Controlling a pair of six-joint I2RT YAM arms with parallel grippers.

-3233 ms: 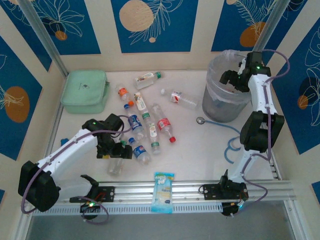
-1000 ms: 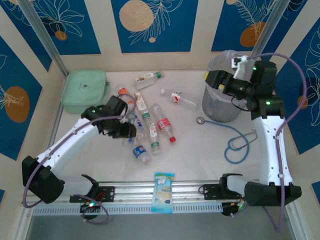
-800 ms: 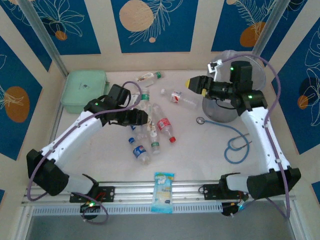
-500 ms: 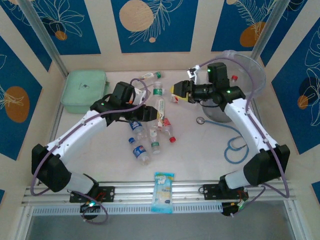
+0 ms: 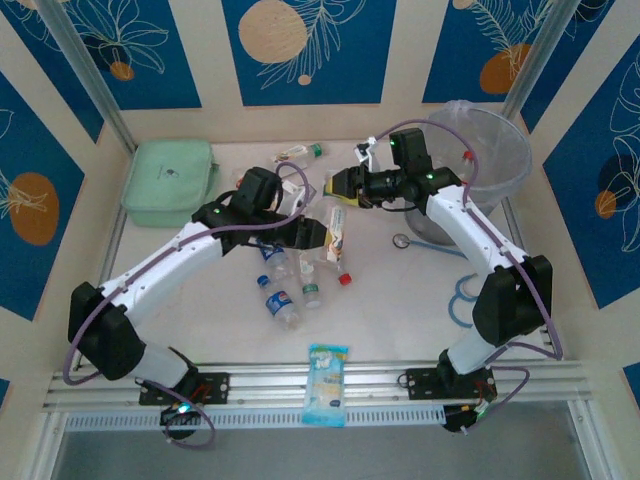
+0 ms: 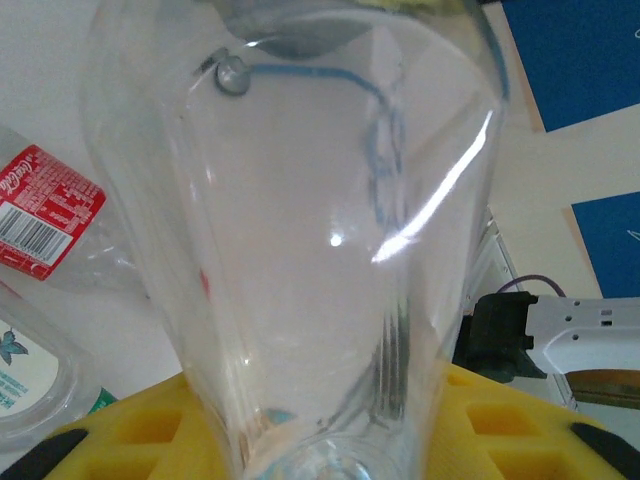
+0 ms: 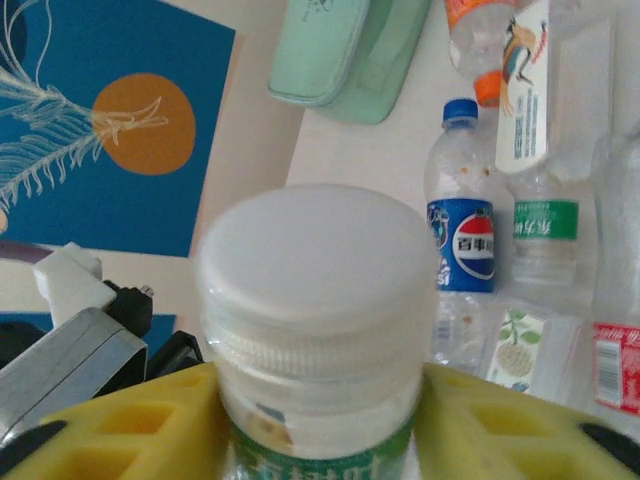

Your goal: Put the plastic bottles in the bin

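Though bin (image 5: 508,165) shows clear bag liner (image 5: 480,122) — green box (image 5: 168,182) lidded.

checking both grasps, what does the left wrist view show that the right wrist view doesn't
Left wrist only: a clear bottle between the left gripper's yellow pads, a blue cable seen through it, a Coca-Cola bottle lying beside. Right wrist only: a white-capped bottle in the right gripper, a Pepsi bottle, the mint-green box. Both: yellow pads closed on a bottle over the white table.
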